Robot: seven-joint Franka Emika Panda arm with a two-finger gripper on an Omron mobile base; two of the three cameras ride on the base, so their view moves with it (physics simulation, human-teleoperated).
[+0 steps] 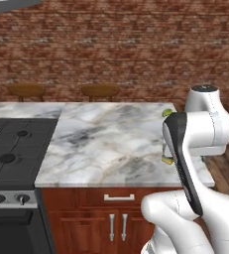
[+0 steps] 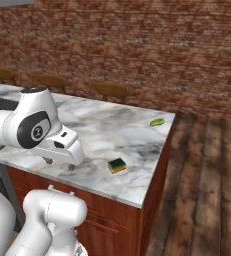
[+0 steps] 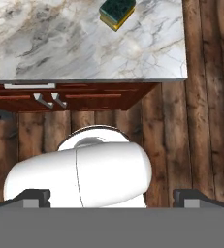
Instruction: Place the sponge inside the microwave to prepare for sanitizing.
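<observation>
Here, sponge (image 2: pixel 117 165) on counter (image 2: pixel 112 135), mostly arm-hidden in left base view; end effector (image 3: pixel 112 196) spread wide, empty.

Marble counter (image 1: pixel 111 144) on red-brown cabinets (image 1: pixel 86 218); black stove (image 1: pixel 14 149) at its left end; small green object (image 2: pixel 157 121) near the far corner; brick wall (image 2: pixel 137 45) and wooden stools (image 1: pixel 100 91) behind.

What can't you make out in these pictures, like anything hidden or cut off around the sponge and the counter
- Sponge: in the left base view the arm hides all but a yellow corner; in the hand view the top edge clips it.
- Small green thing at the counter's far corner: too small to identify in the right base view, close beside the arm in the left base view.
- Gripper: open, with the fingertips in sight above the hand view's bottom edge.
- Stove: cut by the left edge of the left base view.
</observation>
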